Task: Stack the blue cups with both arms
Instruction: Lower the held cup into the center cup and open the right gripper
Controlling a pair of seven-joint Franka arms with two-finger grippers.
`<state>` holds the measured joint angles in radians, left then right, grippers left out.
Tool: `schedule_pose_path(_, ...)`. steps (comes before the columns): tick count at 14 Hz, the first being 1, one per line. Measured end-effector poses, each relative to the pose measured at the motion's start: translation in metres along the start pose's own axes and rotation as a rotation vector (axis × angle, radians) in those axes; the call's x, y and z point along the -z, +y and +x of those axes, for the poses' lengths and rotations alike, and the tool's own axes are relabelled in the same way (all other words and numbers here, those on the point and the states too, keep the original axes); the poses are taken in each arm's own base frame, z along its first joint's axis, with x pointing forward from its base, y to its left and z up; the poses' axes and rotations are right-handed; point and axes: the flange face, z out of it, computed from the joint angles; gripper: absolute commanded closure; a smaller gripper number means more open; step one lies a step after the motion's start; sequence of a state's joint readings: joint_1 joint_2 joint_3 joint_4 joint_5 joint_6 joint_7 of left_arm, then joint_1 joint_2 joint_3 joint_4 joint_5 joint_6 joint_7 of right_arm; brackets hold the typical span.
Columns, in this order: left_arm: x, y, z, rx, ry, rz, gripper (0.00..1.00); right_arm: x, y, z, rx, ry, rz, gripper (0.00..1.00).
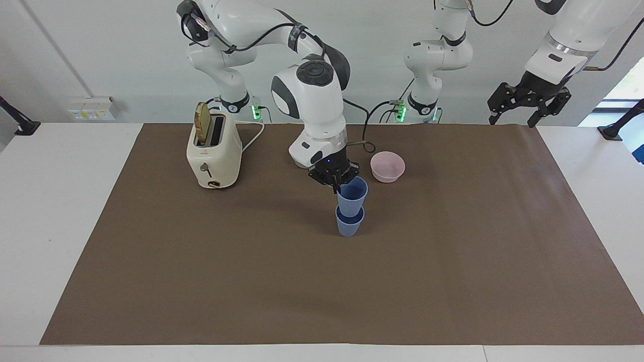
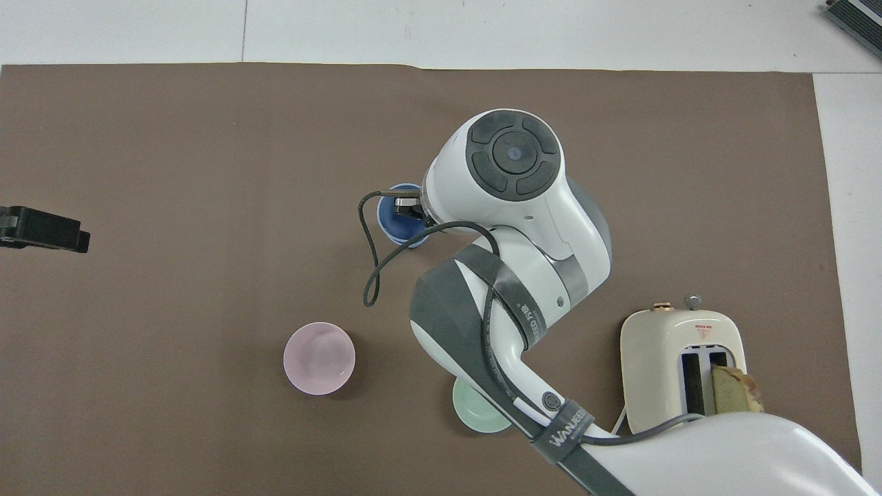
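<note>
One blue cup (image 1: 348,225) stands upright on the brown mat near the table's middle. My right gripper (image 1: 338,186) is shut on the rim of the second blue cup (image 1: 352,195), whose bottom sits partly inside the standing cup. In the overhead view the right arm covers only the right side of the cups; most of the blue rim (image 2: 394,222) and the inside show beside the right gripper (image 2: 408,207). My left gripper (image 1: 514,119) waits open and empty, raised above the left arm's end of the table; it also shows in the overhead view (image 2: 41,229).
A pale pink bowl (image 1: 387,166) (image 2: 319,358) sits nearer to the robots than the cups. A pale green bowl (image 2: 475,413) lies mostly under the right arm. A cream toaster (image 1: 214,151) (image 2: 682,386) holding a bread slice stands toward the right arm's end.
</note>
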<state>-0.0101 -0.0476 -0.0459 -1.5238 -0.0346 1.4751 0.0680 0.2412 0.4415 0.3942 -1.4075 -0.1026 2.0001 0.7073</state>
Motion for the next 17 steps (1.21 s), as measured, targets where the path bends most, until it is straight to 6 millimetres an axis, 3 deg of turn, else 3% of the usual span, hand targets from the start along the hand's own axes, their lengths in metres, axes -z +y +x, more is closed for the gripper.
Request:
schedule_pose_path(5,0.0,0.0,0.0,0.0,0.0,0.0,0.0,-0.003,-0.001,0.005,-0.004,0.023,0.022,1.0)
schedule_pose_path(15,0.0,0.0,0.0,0.0,0.0,0.0,0.0,-0.045,0.006,0.003,-0.004,-0.018,0.004,1.0)
schedule_pose_path(17,0.0,0.0,0.0,0.0,0.0,0.0,0.0,-0.049,0.007,0.002,-0.004,-0.018,0.005,0.93)
